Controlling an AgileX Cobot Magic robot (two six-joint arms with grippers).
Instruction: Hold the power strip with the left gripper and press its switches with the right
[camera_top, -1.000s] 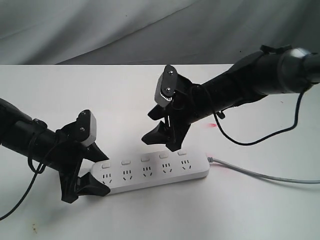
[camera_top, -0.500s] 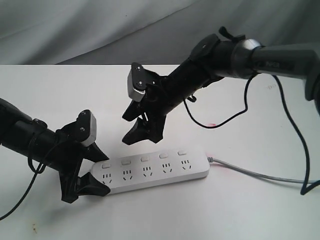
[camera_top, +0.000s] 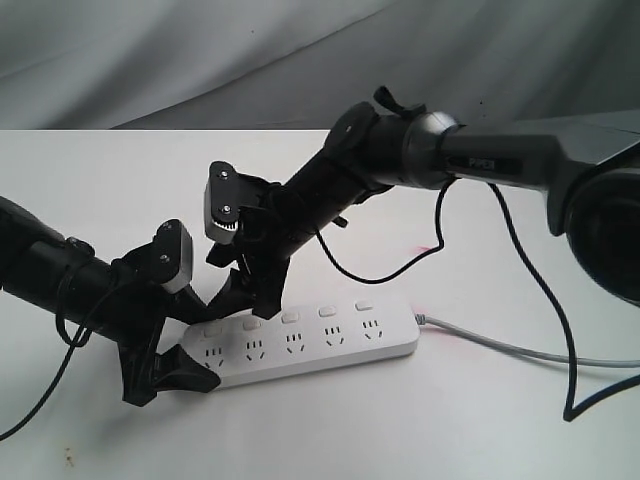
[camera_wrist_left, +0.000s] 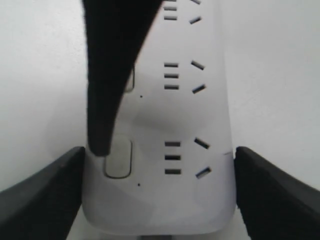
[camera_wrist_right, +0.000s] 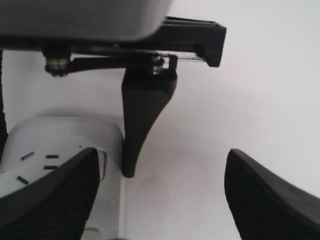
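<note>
- On the white surface (camera_top: 480, 430), the power strip (camera_top: 320, 348) is laid flat, with its grey cord (camera_top: 520, 350) trailed off toward the right arm's side.
- Its rounded end is clamped by the left pincer (camera_top: 190, 345), one jaw against each long side, as the left wrist view shows; the holding half of the task is judged done.
- The right pincer (camera_top: 240, 303) is spread wide and nothing is held in it. It is poised over the clamped end, with one fingertip (camera_wrist_left: 100, 142) set at the strip's edge, just beside the end switch (camera_wrist_left: 118, 160) rather than squarely on it.
- The step in hand is judged to be the pressing of that switch, the outermost in the row of switches (camera_top: 291, 317); whether any has been pressed cannot be told.
- A small shift of the fingertip onto the rocker's middle and a short, straight push are called for next.
- Crowding is the main hindrance: the left pincer's rear jaw is stood just beside the working fingertip, so a knock is to be guarded against.
- The right arm's black cable (camera_top: 548, 305) is looped well apart from the switches; a grey cloth (camera_top: 200, 60) is hung behind.
</note>
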